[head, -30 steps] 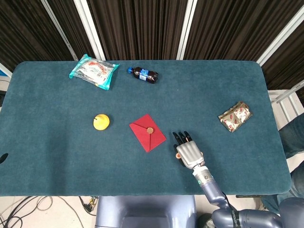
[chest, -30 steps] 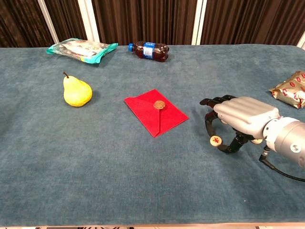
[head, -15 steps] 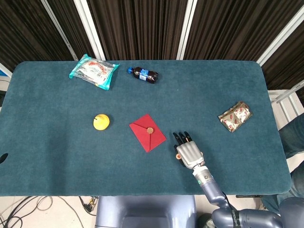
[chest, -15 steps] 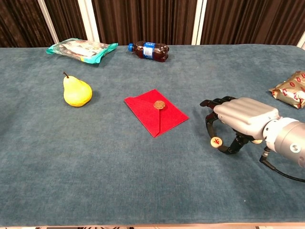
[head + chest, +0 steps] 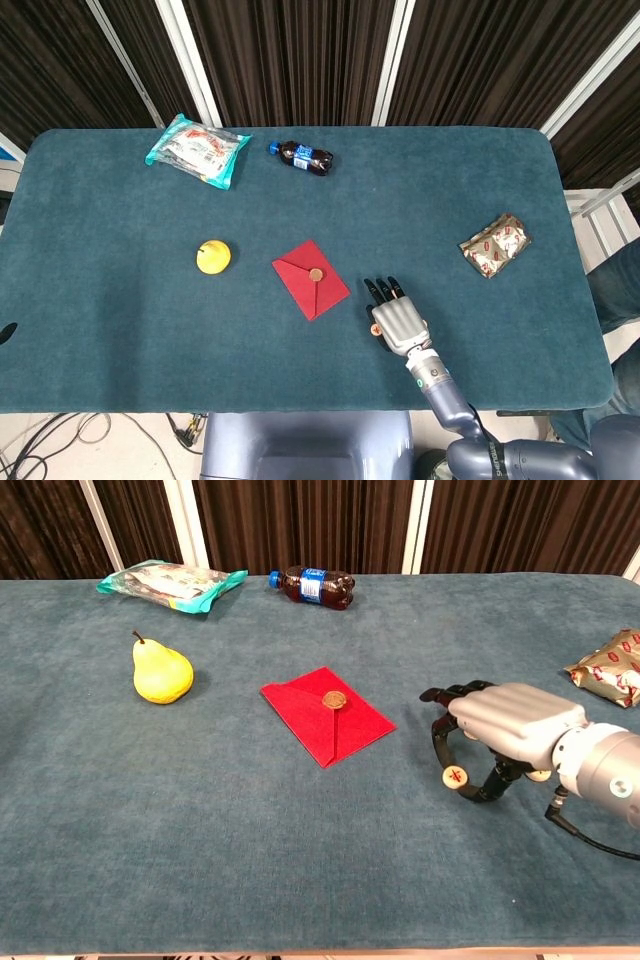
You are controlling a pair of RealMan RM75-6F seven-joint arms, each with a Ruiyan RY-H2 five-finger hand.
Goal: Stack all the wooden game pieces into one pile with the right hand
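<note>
Your right hand (image 5: 505,735) pinches a small wooden game piece (image 5: 455,776) by its rim, just above the table (image 5: 250,810) (light, rigid, smooth-edged, likely slippery): keep fingertips opposed across the disc.

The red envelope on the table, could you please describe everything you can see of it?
The red envelope lies flat on the teal table, near its middle, turned so that its corners point along the table like a diamond. It looks like paper or thin card. Its triangular flap is folded shut and held by a small round gold seal. Nothing else touches it; the right robot hand is to its right, apart from it.
</note>
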